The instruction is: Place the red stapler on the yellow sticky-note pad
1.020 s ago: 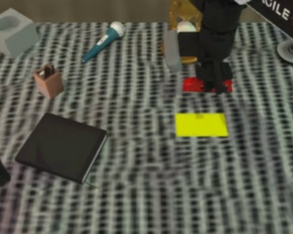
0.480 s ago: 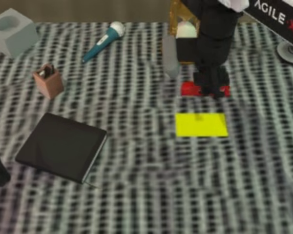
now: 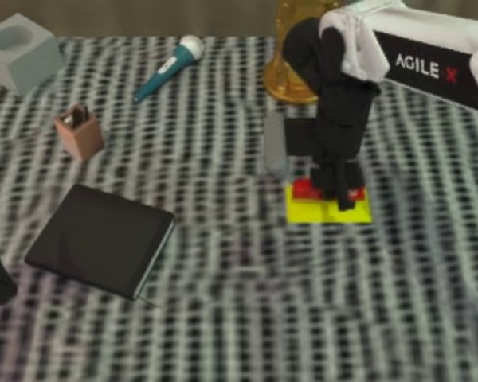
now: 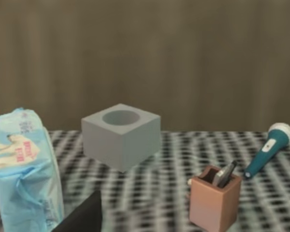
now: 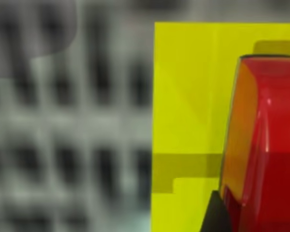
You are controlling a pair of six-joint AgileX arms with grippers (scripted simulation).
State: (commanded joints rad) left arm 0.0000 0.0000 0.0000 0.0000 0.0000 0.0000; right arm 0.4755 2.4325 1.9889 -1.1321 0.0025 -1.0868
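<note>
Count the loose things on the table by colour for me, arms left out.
Red: 1, stapler
Yellow: 1, sticky-note pad
Black: 1, notebook
Grey: 2, hollow block, round object
Teal and white: 1, microphone
Brown: 1, pen holder
Gold: 1, stand
Light blue: 1, tissue pack
Total: 9

Top view: overhead, whole tabletop (image 3: pixel 223 318). Left wrist: low, sideways, shares block (image 4: pixel 121 135). Right wrist: close above pad (image 5: pixel 183 96), shared.
</note>
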